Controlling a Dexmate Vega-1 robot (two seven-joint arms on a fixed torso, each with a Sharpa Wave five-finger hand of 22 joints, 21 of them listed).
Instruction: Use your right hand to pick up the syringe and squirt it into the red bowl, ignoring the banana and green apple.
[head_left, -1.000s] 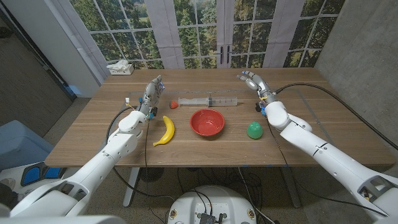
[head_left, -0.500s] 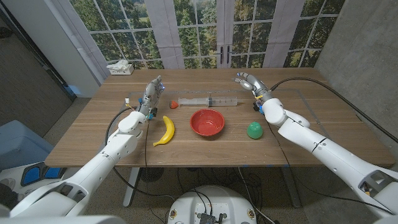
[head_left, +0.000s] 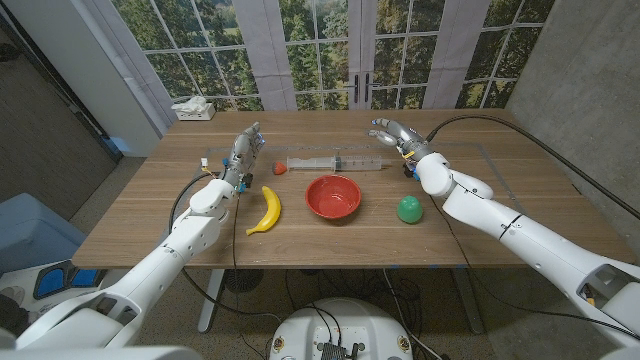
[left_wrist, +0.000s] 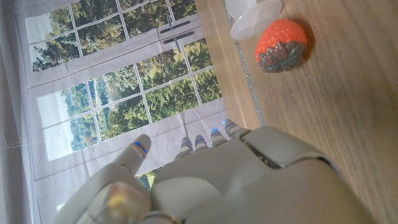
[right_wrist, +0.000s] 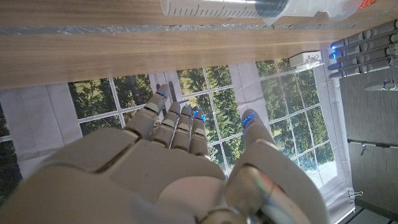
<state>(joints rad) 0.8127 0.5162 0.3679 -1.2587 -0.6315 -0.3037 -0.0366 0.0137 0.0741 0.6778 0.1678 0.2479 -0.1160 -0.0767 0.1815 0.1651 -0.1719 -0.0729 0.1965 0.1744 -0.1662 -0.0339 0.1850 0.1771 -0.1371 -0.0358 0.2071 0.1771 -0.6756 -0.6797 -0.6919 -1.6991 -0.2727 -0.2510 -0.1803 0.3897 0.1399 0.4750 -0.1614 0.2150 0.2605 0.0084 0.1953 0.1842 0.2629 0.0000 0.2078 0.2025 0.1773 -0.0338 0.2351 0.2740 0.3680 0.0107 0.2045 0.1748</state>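
Right hand is hovering, fingers spread and holding nothing, just beside the syringe's tip end.

Syringe is lying at 12 o'clock of the bowl; best closing around the barrel, avoiding the apple at 3 and banana at 9. Left hand is idling, fingers apart.

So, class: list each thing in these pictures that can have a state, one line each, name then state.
syringe: lying on its side on the table, untouched
red bowl: upright, looks empty
banana: lying on the table, unpeeled
green apple: whole, on the table
strawberry: on the table by the syringe's end
right hand: open, near the syringe, holding nothing
left hand: open, holding nothing
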